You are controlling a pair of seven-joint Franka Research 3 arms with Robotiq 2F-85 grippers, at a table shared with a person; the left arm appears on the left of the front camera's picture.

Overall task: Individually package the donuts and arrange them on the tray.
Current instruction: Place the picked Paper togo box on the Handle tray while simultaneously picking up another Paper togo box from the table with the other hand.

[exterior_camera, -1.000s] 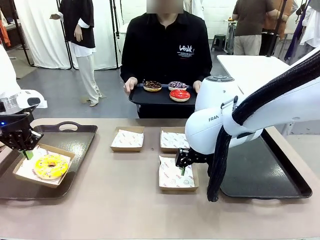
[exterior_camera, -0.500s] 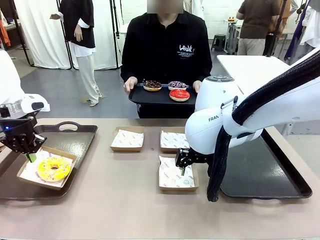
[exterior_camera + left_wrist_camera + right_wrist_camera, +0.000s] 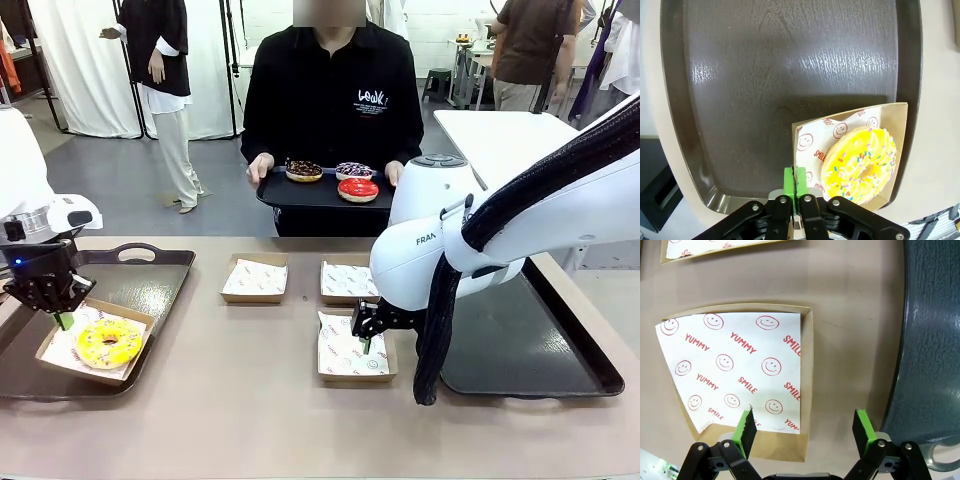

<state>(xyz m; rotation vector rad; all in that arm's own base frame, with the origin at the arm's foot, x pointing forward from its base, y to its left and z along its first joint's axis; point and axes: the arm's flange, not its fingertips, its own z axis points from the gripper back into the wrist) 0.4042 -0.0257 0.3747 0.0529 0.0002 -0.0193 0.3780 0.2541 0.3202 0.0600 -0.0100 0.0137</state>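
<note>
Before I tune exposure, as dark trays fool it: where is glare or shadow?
Left wrist view: white glare streaks on the dark tray, a soft shadow beside the box, edges bowed. Right wrist view: even light, faint sheen on the other tray.

The left pincer (image 3: 63,319) has dragged the box (image 3: 138,352) — yellow donut (image 3: 108,342) inside — slightly nearer.

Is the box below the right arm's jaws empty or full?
Empty: the cardboard box holds only its smiley-printed paper liner.
</note>
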